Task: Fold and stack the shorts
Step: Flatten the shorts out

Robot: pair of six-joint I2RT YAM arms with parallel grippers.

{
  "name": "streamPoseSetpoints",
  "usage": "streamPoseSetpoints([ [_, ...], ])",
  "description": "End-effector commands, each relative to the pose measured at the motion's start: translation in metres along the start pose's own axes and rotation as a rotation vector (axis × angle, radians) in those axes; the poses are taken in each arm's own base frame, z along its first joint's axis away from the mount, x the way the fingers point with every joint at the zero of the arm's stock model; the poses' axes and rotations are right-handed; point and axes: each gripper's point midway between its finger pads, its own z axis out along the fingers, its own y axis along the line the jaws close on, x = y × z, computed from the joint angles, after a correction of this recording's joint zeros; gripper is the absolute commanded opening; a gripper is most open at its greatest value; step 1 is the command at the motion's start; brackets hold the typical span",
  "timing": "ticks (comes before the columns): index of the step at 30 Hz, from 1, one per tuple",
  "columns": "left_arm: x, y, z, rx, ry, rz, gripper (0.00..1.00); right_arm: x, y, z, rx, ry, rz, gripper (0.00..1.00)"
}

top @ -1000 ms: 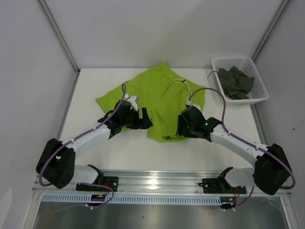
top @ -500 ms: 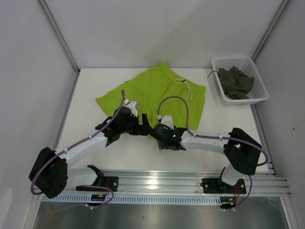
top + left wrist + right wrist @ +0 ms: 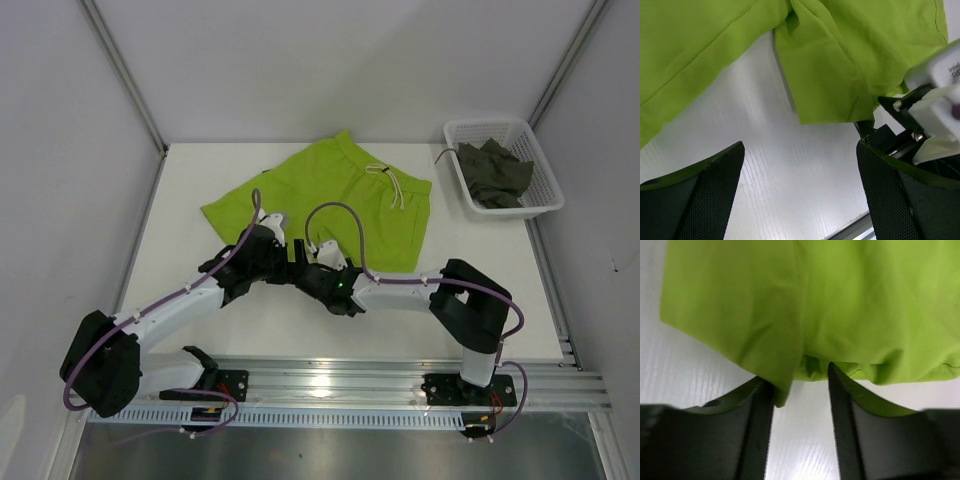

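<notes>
The lime green shorts [image 3: 335, 195] lie spread flat on the white table; the dark olive-grey shorts [image 3: 495, 172] sit crumpled in the basket. My left gripper [image 3: 290, 262] stands wide open over bare table just short of the green shorts' near hem [image 3: 835, 107]. Nothing is between its fingers [image 3: 705, 185]. My right gripper [image 3: 310, 272] faces it from the right, jaws partly apart, at the same hem. In the right wrist view the green hem [image 3: 782, 390] drapes over the tip of one of the right gripper's [image 3: 800, 377] fingers, and white table shows in the gap.
The white mesh basket [image 3: 545, 160] stands at the back right corner. The right gripper's white housing [image 3: 940, 85] crowds the right side of the left wrist view. A metal rail [image 3: 330, 375] runs along the table's near edge. Grey walls close in on three sides.
My right arm has swung left along the near hem of the green shorts until its gripper meets the left one, and its jaws have narrowed. The left gripper shifted slightly.
</notes>
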Motion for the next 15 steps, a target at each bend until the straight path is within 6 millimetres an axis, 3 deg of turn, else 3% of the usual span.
streamPoseSetpoints([
  [1, -0.013, -0.017, -0.004, 0.064, -0.036, 0.018, 0.94, -0.015, 0.005, 0.005, 0.021, -0.054, -0.013, 0.45],
  [4, -0.012, -0.016, -0.003, 0.059, -0.031, 0.020, 0.95, -0.016, 0.008, 0.005, -0.004, -0.055, -0.017, 0.22],
  [5, -0.011, -0.015, -0.002, 0.057, -0.030, 0.021, 0.95, -0.015, 0.013, 0.004, -0.032, -0.052, -0.017, 0.07],
  [6, -0.012, -0.015, -0.002, 0.059, -0.030, 0.021, 0.95, -0.013, 0.013, 0.002, -0.048, -0.048, -0.020, 0.00],
  [9, -0.011, -0.016, -0.001, 0.061, -0.024, 0.020, 0.95, -0.022, 0.018, -0.016, -0.139, -0.086, 0.006, 0.00],
  [10, -0.010, -0.016, -0.001, 0.064, -0.020, 0.020, 0.95, -0.013, 0.015, -0.021, -0.153, -0.085, -0.012, 0.00],
  [11, -0.011, -0.017, -0.001, 0.066, -0.021, 0.021, 0.95, -0.025, 0.011, -0.037, -0.192, -0.126, 0.016, 0.00],
  [13, -0.012, -0.019, -0.001, 0.072, -0.019, 0.021, 0.95, -0.023, 0.006, -0.052, -0.236, -0.139, 0.020, 0.00],
  [15, -0.013, -0.020, 0.000, 0.078, -0.017, 0.021, 0.95, -0.033, -0.005, -0.077, -0.291, -0.182, 0.045, 0.00],
])
